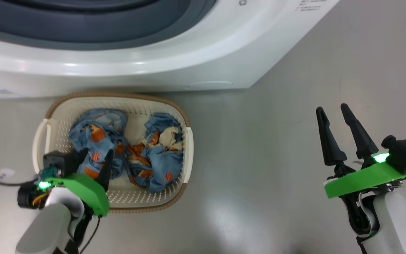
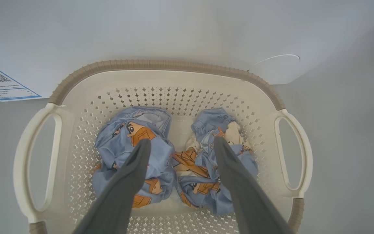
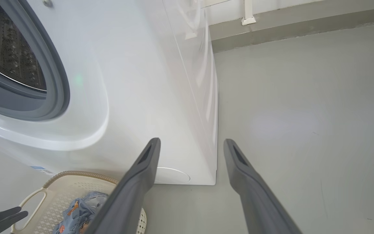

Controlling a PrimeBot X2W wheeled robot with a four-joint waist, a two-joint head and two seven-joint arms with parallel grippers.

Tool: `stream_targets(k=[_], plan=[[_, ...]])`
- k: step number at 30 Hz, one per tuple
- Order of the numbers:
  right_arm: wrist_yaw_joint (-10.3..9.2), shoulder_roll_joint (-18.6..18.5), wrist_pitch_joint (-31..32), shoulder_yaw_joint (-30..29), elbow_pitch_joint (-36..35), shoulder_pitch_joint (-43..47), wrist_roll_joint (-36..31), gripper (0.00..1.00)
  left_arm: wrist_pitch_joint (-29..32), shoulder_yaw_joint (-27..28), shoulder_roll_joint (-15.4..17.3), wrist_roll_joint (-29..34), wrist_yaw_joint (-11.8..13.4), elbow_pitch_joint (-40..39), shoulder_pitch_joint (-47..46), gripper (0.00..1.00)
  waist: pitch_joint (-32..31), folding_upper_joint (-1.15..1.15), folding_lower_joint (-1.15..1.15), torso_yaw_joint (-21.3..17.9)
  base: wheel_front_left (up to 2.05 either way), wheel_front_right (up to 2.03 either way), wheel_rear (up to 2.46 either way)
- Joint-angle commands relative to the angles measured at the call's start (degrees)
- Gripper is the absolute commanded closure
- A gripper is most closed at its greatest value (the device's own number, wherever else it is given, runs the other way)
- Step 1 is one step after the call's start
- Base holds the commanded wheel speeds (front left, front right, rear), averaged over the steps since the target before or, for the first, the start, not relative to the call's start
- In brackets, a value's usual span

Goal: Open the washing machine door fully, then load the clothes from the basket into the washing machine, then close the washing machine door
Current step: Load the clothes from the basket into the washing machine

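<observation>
Hanging over the basket (image 1: 118, 96), the left gripper (image 1: 97, 151) is spread wide above the clothes (image 1: 160, 158) inside, holding nothing. Loading looks like the step. Next it must dip and pinch one.

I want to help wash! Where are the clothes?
The clothes lie in the basket on the floor before the washing machine, lower left in the head view, under the left gripper.
</observation>
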Motion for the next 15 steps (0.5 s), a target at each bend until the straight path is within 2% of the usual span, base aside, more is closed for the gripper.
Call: stream_targets(k=[1,15], plan=[[0.09,0.14,-0.68,1.38,-0.6,-0.34,-0.81,0.0,-0.37,0.07,2.31,-0.94,-0.09,1.19,-2.0,0.0,3.63,0.0,0.0,-0.14,0.0,0.0,0.0],[0.09,0.9,-0.68,1.6,-1.16,-3.45,-1.0,0.0,-0.37,-5.82,4.23,-4.05,-0.09,9.32,-10.58,0.0,10.11,0.0,0.0,-0.74,0.0,0.0,0.0]])
